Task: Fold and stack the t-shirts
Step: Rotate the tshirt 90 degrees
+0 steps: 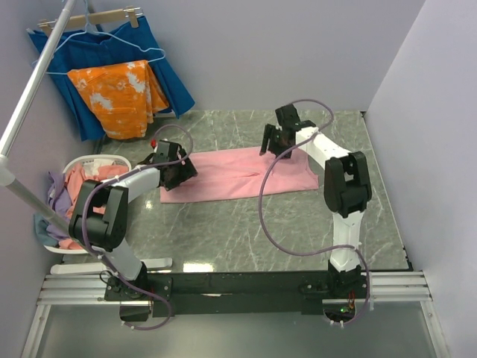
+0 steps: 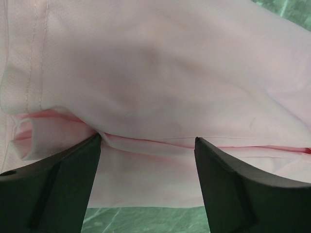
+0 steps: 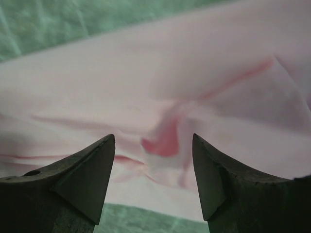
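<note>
The light pink t-shirt (image 1: 231,179) runs 9 to 3 o'clock; left fingers (image 2: 53,189), open and empty, at its 9 o'clock end, right fingers (image 3: 233,194), open too, near 1 o'clock

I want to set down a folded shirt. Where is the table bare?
The marble table is bare between the pink t-shirt and the base rail, and between it and the back wall. Crowded: the left edge, with laundry basket and left pincer.
</note>
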You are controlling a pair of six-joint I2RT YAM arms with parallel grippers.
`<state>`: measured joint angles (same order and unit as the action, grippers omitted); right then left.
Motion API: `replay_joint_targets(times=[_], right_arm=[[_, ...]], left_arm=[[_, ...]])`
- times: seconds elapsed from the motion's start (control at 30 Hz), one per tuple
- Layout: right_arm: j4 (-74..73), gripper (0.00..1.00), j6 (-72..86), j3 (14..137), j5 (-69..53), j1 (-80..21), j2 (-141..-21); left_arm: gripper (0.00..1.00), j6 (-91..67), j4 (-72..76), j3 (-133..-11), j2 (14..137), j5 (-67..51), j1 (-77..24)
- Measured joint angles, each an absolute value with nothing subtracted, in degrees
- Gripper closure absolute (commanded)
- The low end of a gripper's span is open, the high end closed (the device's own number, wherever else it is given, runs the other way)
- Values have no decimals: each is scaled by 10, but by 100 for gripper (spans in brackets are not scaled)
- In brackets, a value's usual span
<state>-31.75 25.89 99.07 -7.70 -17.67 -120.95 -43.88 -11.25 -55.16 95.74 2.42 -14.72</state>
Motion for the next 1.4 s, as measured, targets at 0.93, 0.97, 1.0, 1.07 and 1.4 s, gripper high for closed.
replay_joint_targets(times=[0.93, 0.97, 1.0, 1.07, 1.4], right_arm=[[-352, 28, 287, 968, -31, -114, -1243], [-363, 28, 287, 1003, -33, -113, -1263], [-368, 28, 287, 1031, -37, -112, -1280], [-381, 27, 287, 1076, -44, -111, -1309], [-470, 25, 267, 1335, -158, -115, -1459]], left_arm=[[20, -419, -55, -629, 1057, 31, -188], [20, -425, -48, -615, 1048, 32, -197], [20, -432, -43, -599, 1036, 32, -209], [20, -447, -37, -568, 1013, 33, -237], [19, -566, -20, -451, 915, -5, -441]])
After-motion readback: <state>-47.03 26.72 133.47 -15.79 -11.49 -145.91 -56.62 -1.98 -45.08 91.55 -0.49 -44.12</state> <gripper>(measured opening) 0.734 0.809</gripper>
